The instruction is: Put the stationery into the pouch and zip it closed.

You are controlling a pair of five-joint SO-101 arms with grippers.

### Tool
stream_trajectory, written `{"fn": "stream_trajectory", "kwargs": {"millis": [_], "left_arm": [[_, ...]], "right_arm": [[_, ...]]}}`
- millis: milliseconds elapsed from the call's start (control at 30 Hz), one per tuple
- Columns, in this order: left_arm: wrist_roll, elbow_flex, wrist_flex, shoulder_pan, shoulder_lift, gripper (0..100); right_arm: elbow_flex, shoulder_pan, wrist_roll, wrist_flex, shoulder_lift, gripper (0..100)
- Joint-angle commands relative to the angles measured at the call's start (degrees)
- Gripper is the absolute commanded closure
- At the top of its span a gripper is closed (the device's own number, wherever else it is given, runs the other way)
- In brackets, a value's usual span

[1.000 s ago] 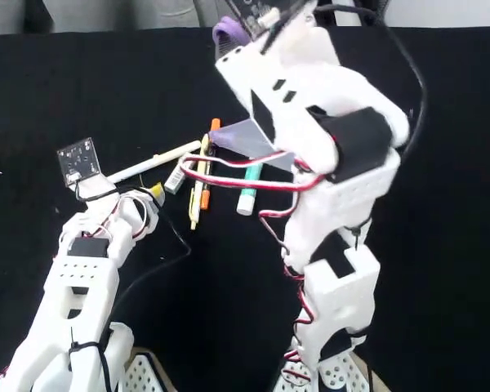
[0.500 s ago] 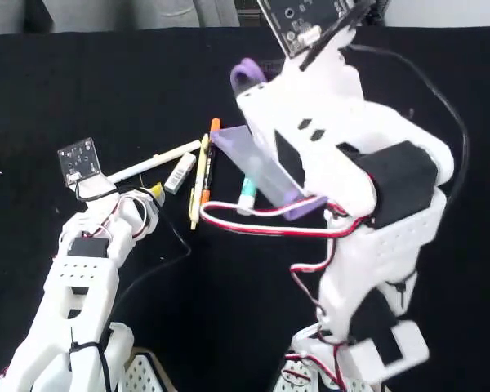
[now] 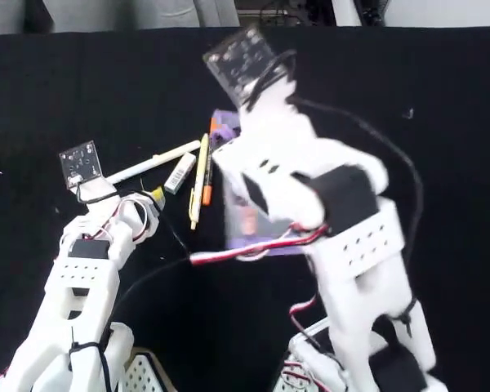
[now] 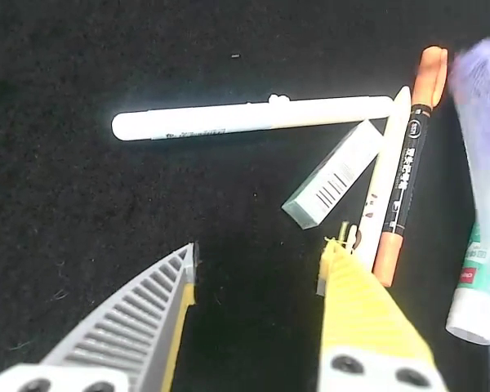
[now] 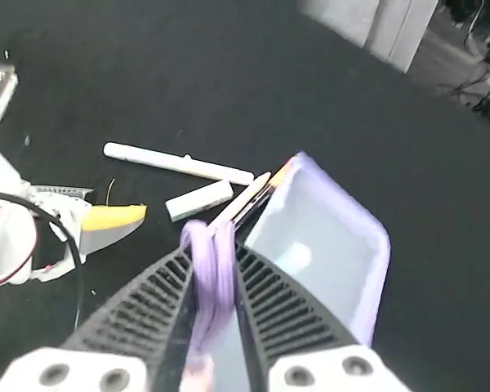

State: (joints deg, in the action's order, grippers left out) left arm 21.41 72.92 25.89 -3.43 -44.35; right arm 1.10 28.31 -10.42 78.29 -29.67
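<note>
My right arm has swung the purple pouch (image 5: 327,233) down toward me, my right gripper (image 5: 213,245) pinched tight on it. My left gripper (image 4: 257,253) hangs partly open just short of the eraser (image 4: 333,175) and orange pen (image 4: 408,163), with the white pen (image 4: 245,118) farther back. I think I'm still placing the pouch; next it must lie flat, mouth toward the pens, before I grab one.

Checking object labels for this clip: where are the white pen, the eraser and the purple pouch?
white pen (image 4: 253,117), left wrist view, middle of its barrel.
eraser (image 4: 335,171), left wrist view, centre of its printed sleeve.
purple pouch (image 5: 318,245), right wrist view, its translucent side panel.
</note>
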Motion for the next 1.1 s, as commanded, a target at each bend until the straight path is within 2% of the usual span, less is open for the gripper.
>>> {"fn": "stream_trajectory", "kwargs": {"millis": [0,133,333,533,633,800,967,1067], "left_arm": [[-0.4,-0.5,-0.6,0.7,-0.4,75],[-1.6,-0.3,-0.6,0.8,-0.4,75],[-11.3,-0.8,-0.7,0.5,-0.4,75],[-30.6,-0.2,-0.6,-1.1,-0.4,75],[-36.7,0.1,-1.0,-0.9,-0.4,75],[-37.4,1.2,-1.0,2.1,-0.4,75],[-38.1,6.0,-1.6,9.7,-0.5,75],[-41.0,8.8,-5.8,9.0,-2.4,75]], "right_arm": [[13.9,0.7,0.4,-13.2,-7.5,98.6],[25.1,0.6,0.0,-22.0,-11.8,98.4],[28.8,-0.1,-1.0,-22.9,-13.0,98.4],[31.6,-4.0,-1.6,-23.0,-13.2,98.4],[32.6,-4.7,-1.6,-23.3,-13.2,98.5],[32.6,-4.7,-1.7,-23.4,-13.2,98.5],[32.5,-4.7,-1.7,-23.4,-13.2,98.5],[32.6,-4.7,-1.7,-23.4,-13.2,98.5]]}}
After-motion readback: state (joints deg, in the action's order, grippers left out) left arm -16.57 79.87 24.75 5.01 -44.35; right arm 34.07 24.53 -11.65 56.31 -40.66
